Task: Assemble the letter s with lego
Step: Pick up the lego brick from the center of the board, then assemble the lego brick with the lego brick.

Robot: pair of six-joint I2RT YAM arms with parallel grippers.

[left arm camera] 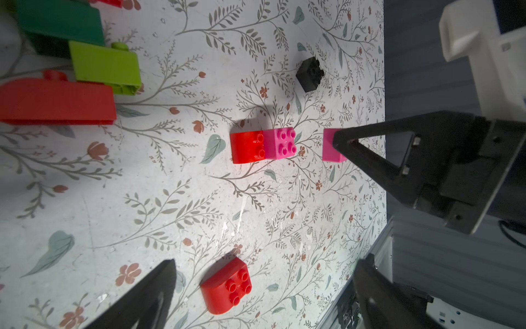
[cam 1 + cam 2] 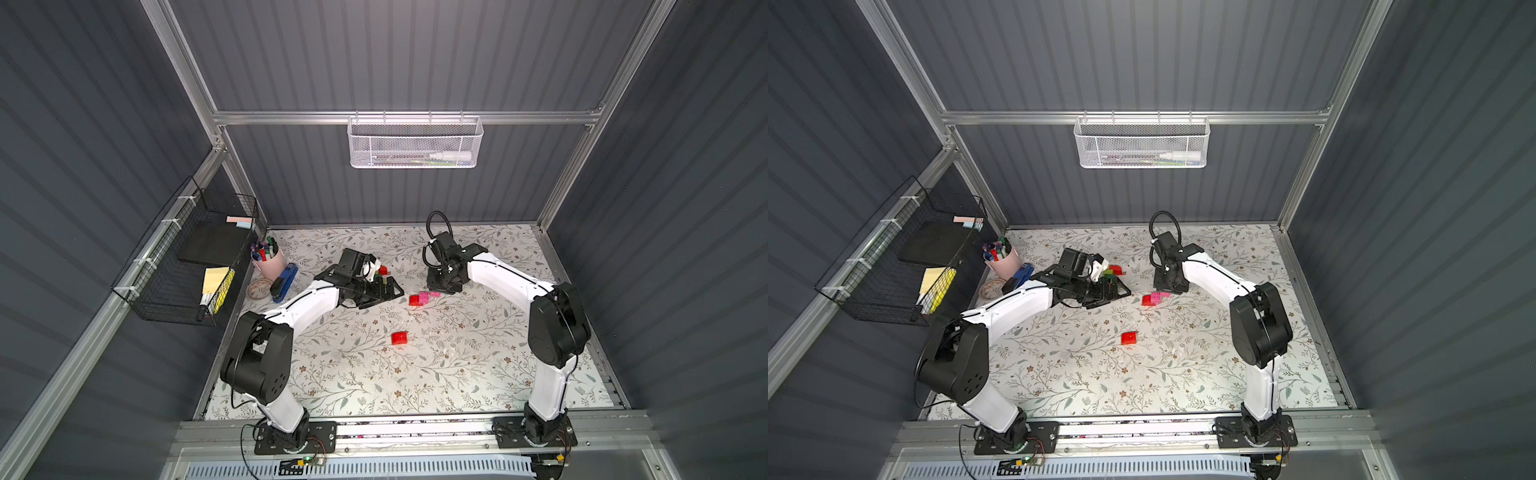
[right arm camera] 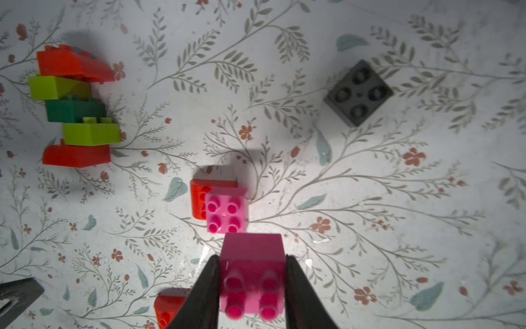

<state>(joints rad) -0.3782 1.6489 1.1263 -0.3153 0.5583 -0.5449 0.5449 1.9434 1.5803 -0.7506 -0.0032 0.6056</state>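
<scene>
Pinching a pink brick (image 3: 252,273) just beside the red-and-pink pair (image 3: 219,206) on the desk (image 3: 370,199), the right pincer (image 3: 252,257) grips its sides, while the left pincer (image 1: 269,260) hangs spread near the red, lime and dark green stack (image 3: 76,108).

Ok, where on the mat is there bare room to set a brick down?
Widest bare patch: the near half of the mat, between the lone red brick and the front rail. Crowded: farther back, where the red-and-pink pair, the right gripper holding a pink brick and the brick stack cluster; also the corner with pen cup and stapler.
</scene>
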